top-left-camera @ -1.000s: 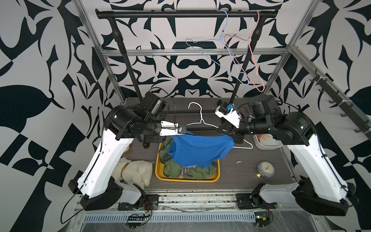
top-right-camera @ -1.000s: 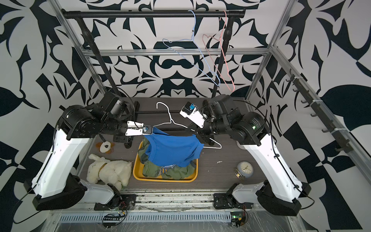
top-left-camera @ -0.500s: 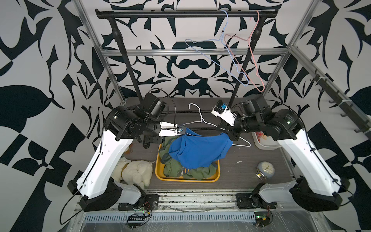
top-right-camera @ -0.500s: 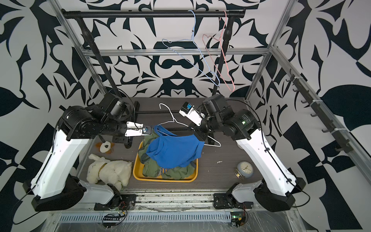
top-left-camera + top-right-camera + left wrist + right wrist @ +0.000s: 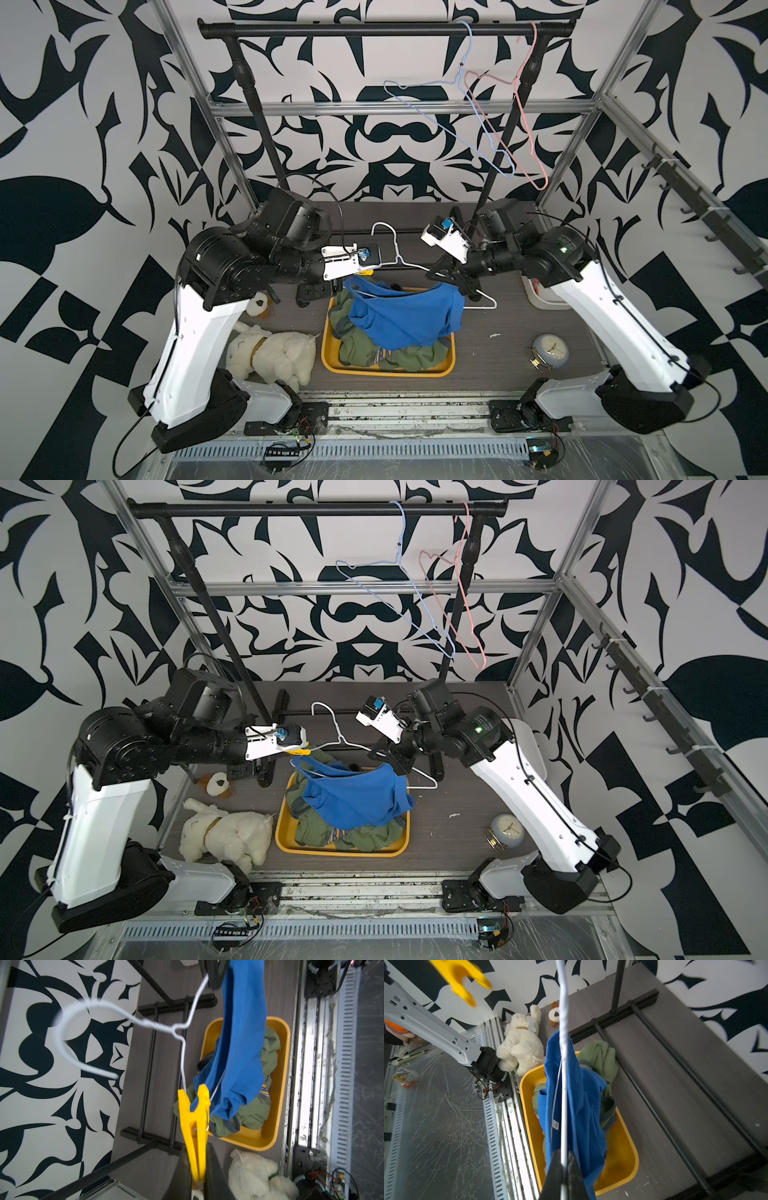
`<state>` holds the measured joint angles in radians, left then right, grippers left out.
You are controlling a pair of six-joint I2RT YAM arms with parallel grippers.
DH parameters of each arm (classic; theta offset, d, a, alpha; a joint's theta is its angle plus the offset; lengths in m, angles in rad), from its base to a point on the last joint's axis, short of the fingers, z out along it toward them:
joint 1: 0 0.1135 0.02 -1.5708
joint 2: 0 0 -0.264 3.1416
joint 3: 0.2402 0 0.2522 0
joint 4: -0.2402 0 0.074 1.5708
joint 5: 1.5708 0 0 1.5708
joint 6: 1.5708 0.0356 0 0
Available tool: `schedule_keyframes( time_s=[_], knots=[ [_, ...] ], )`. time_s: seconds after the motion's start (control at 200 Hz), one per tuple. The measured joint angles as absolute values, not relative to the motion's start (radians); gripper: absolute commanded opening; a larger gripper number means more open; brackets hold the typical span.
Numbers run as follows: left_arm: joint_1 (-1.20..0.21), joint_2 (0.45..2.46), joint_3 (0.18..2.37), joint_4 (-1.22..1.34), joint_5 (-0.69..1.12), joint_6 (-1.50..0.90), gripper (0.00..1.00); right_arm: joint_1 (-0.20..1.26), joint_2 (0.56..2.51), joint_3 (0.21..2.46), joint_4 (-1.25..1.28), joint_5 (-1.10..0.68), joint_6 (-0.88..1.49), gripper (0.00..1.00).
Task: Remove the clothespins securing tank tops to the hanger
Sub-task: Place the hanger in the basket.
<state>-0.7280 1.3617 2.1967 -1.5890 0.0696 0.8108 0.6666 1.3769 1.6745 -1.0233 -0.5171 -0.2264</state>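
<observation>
The left gripper is clamped on the yellow clothespin, squeezing its mouth wide. Just ahead, the blue tank top has slumped along the hanger since a second ago (that shoulder looks freed). The right gripper pinches the same wire, closed tight. Any other clothespins are hidden.

I count three hangers: one white wire hanger mid-frame, one pale blue wire hanger and one pink wire hanger upper right. One yellow plastic clothespin. One bright blue tank top; the olive green garments under it I can't count. One yellow plastic tray, one cream plush dog, one round alarm clock.
</observation>
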Motion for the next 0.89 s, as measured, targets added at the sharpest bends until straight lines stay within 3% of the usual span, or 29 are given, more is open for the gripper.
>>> schedule_keyframes(
  time_s=[0.27, 0.445, 0.895],
  knots=[
    [-0.728, 1.355, 2.195, -1.554, 0.146, 0.737, 0.00, 0.640, 1.477, 1.442, -0.793, -0.667, -0.104, 0.00],
    [-0.729, 1.354, 2.165, -1.525, 0.171, 0.713, 0.00, 0.622, 1.548, 1.404, -0.701, -0.751, -0.043, 0.00],
    [-0.730, 1.408, 2.154, -1.476, 0.210, 0.695, 0.00, 0.569, 1.578, 1.295, -0.646, -0.705, 0.007, 0.39]
  ],
)
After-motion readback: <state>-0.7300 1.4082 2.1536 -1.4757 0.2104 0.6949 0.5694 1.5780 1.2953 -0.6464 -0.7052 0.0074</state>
